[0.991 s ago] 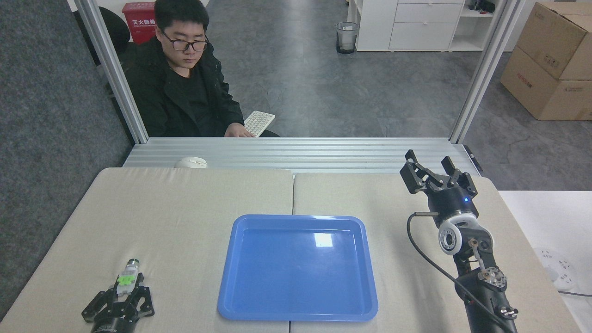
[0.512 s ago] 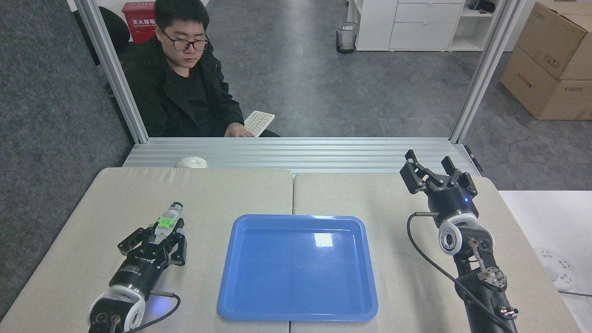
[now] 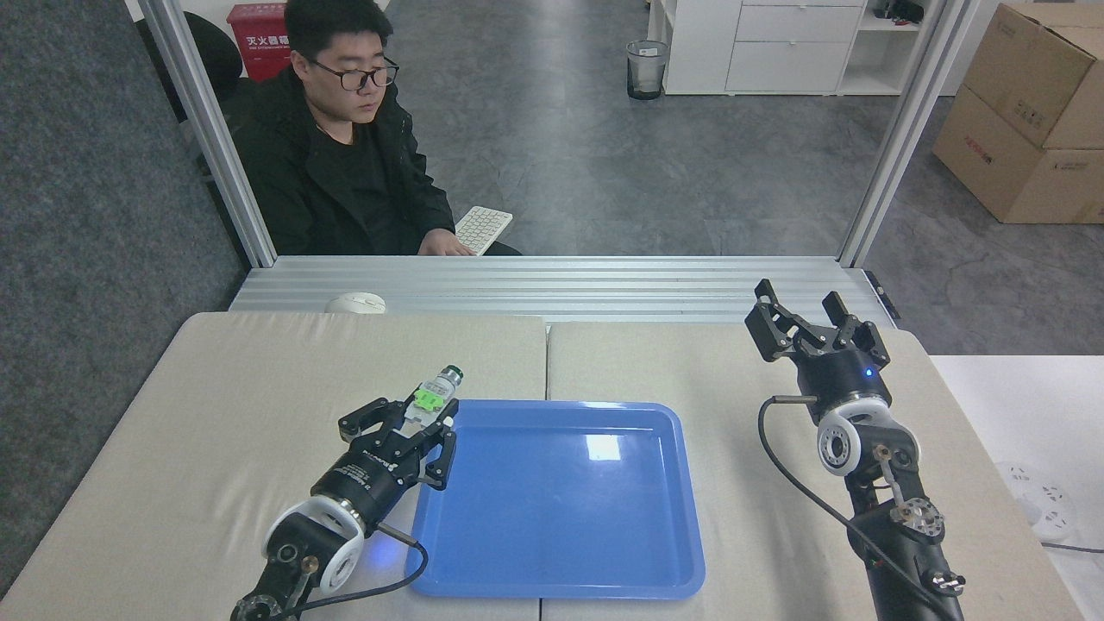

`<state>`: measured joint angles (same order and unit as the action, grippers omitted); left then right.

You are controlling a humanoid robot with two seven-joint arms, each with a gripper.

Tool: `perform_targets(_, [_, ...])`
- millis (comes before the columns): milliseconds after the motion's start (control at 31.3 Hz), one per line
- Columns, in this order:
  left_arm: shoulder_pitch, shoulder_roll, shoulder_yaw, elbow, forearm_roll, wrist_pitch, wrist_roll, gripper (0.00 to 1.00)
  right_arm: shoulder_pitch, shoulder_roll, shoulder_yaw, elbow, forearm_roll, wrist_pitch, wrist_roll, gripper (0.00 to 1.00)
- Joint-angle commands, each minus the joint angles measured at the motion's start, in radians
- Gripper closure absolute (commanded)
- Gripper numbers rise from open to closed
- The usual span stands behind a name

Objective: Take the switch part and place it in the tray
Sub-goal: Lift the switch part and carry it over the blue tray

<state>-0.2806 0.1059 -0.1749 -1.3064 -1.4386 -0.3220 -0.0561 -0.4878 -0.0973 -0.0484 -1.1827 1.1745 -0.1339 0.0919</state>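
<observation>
Two arms in view, one from each lower corner. Nearest is the blue tray (image 3: 595,517), flat across the seam of two beige table pads (image 3: 216,405), its near rim close to the front edge. Tray floor is bare, glossy, one light reflection near the far side. Left gripper (image 3: 424,418) sits at the tray's far-left corner, fingers clamped on the switch part (image 3: 431,395); part is lifted off the table, angled up and to the right, green block just above the fingertips, dark-tipped silvery end pointing away. Part is about over the tray's left rim, can't tell if fully inside the rim line. Left pad is clear all round the arm. Right gripper (image 3: 809,321) is held up well right of the tray, over the right pad, fingers spread, nothing in them; wide bare strip between it and the tray's right rim. Black cable (image 3: 780,457) loops off that arm. Farther back, white mouse (image 3: 355,303) at the pad's far edge on the ribbed metal shelf (image 3: 604,289). Beyond it a seated person (image 3: 345,164) in black, one hand on a white keyboard (image 3: 483,228).
</observation>
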Motion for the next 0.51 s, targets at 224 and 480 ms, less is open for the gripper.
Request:
perform_targets(224, [0.014, -0.057, -0.212, 0.104, -0.025, 0.003, -0.002, 1.00, 0.000, 0.001, 0.001, 0.000, 0.001, 0.000, 0.000, 0.00])
perform_targets(480, [0.006, -0.058, -0.209, 0.087, -0.016, 0.014, -0.002, 0.65, 0.000, -0.001, 0.001, 0.000, 0.001, 0.000, 0.000, 0.00])
